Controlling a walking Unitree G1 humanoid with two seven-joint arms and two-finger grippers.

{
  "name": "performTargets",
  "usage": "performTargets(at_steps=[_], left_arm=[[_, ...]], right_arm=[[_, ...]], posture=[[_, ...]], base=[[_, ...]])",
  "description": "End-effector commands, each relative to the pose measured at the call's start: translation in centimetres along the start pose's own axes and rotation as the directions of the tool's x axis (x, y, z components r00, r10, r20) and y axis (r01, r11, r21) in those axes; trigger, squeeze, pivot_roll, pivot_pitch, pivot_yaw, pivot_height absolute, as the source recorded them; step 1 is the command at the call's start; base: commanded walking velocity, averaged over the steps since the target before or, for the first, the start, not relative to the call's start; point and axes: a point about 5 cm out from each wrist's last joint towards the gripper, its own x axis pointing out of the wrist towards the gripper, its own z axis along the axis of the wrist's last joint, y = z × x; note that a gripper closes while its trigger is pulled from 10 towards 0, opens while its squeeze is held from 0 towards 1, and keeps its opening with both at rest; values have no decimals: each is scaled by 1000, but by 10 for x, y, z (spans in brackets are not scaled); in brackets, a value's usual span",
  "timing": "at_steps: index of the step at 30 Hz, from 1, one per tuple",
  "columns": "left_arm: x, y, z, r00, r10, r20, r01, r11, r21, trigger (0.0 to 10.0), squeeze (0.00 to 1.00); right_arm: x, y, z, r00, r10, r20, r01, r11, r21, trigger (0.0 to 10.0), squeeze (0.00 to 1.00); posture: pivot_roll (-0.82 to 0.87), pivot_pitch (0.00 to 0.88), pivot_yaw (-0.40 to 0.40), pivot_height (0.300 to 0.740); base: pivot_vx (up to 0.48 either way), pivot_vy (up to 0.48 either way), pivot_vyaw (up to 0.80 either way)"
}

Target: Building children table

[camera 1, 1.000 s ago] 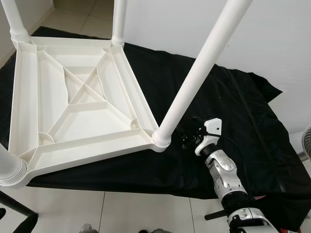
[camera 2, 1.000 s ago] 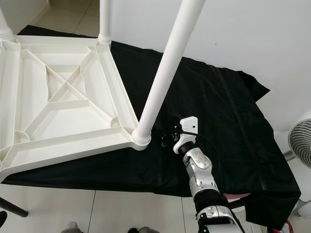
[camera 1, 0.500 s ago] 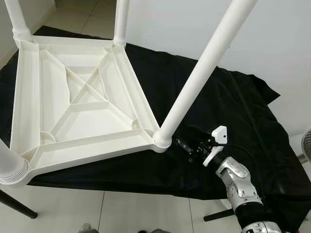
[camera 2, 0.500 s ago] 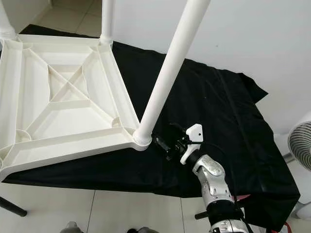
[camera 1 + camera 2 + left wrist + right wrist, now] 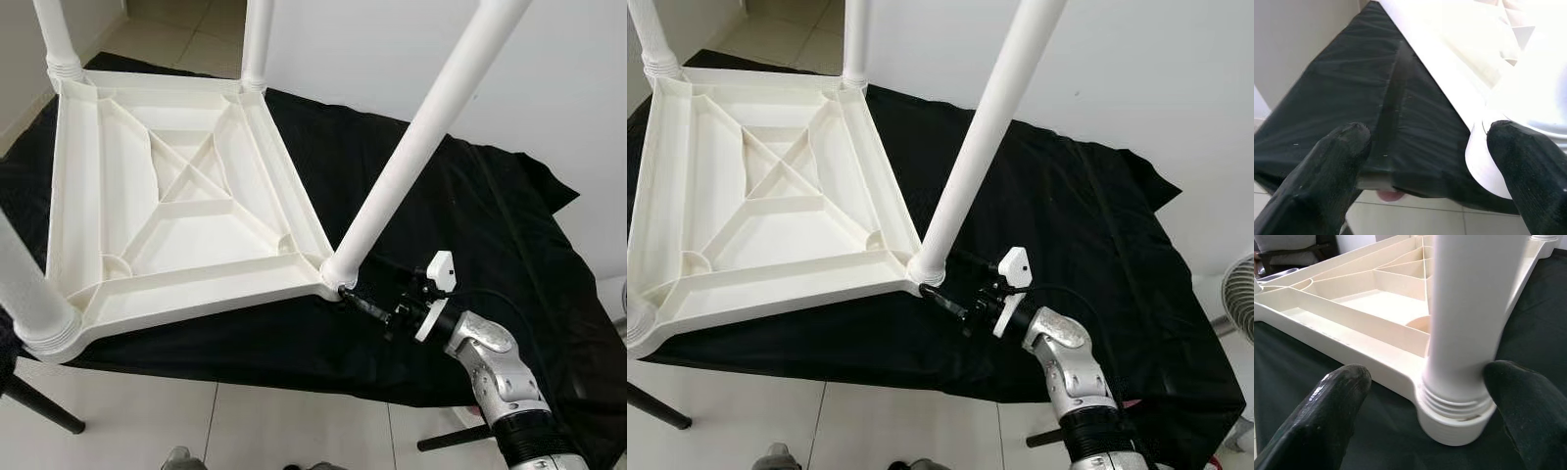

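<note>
Children's table (image 5: pixel 186 211), white plastic with ribbed underside, lies upside down on a black cloth (image 5: pixel 470 215), legs pointing up. The left gripper (image 5: pixel 1425 161) hangs spread beside one corner. The right gripper (image 5: pixel 1422 401) is spread around the near-right leg (image 5: pixel 411 157) base.

No text, label, brand, number or sign can be read on anything in these pictures.

place: home room | cues: pale tiled floor (image 5: pixel 294 431); plain white wall (image 5: pixel 392 49); standing fan (image 5: pixel 1239 299)
</note>
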Motion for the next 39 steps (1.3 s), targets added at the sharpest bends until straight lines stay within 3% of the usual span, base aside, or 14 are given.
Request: performTargets(at_steps=[1, 6, 8, 10, 12, 13, 19, 21, 22, 23, 25, 29, 34, 39], left_arm=[[11, -19, 4, 996, -80, 35, 80, 997, 0, 10000, 0], [23, -40, 4, 986, -152, 64, 153, 988, -24, 10000, 0], [25, -58, 0, 966, -248, 70, 252, 965, -68, 10000, 0], [25, -58, 0, 966, -248, 70, 252, 965, -68, 10000, 0], [27, -76, -4, 944, -325, 66, 329, 941, -79, 10000, 0], [27, -76, -4, 944, -325, 66, 329, 941, -79, 10000, 0], [32, -120, -7, 863, -495, 104, 505, 853, -134, 10000, 0], [32, -120, -7, 863, -495, 104, 505, 853, -134, 10000, 0], [34, -132, -8, 840, -532, 108, 543, 828, -138, 10000, 0], [34, -132, -8, 840, -532, 108, 543, 828, -138, 10000, 0], [41, -154, -8, 792, -596, 130, 610, 781, -134, 10000, 0], [46, -163, -7, 772, -619, 145, 635, 763, -122, 10000, 0], [73, -191, 2, 711, -674, 202, 698, 711, -86, 10000, 0], [76, -196, 3, 695, -689, 204, 714, 696, -79, 10000, 0]], right_arm=[[-1, -2, 2, 1000, -13, 5, 13, 1000, -10, 10000, 0], [7, -8, 6, 997, -73, 22, 74, 997, -34, 10000, 0], [10, -9, 6, 995, -100, 29, 101, 994, -29, 10000, 0], [10, -9, 6, 995, -100, 29, 101, 994, -29, 10000, 0], [9, -14, 6, 990, -139, 27, 140, 990, -31, 10000, 0], [9, -14, 6, 990, -139, 27, 140, 990, -31, 10000, 0], [3, -28, 7, 964, -264, 29, 265, 963, -44, 10000, 0], [3, -28, 7, 964, -264, 29, 265, 963, -44, 10000, 0], [2, -32, 7, 954, -297, 35, 299, 953, -44, 10000, 0], [2, -32, 7, 954, -297, 35, 299, 953, -44, 10000, 0], [1, -38, 8, 930, -364, 51, 366, 929, -49, 10000, 0], [1, -39, 8, 923, -382, 56, 384, 922, -44, 10000, 0], [2, -39, 6, 892, -447, 74, 450, 892, -46, 10000, 0], [2, -38, 6, 886, -457, 80, 462, 885, -53, 10000, 0]], posture=[[245, 91, -169, 740], [242, 90, -174, 740], [238, 86, -175, 740], [238, 86, -175, 740], [232, 83, -175, 740], [232, 83, -175, 740], [219, 79, -168, 740], [219, 79, -168, 740], [215, 80, -167, 740], [215, 80, -167, 740], [203, 76, -159, 740], [200, 74, -157, 740], [166, 58, -132, 740], [152, 57, -123, 740]], base=[[0, 0, 0], [0, 0, 0], [0, 0, 0], [0, 0, 0], [0, 0, 0], [0, 0, 0], [0, 0, 0], [0, 0, 0], [0, 0, 0], [0, 0, 0], [0, 0, 0], [0, 0, 0], [0, 0, 0], [0, 0, 0]])
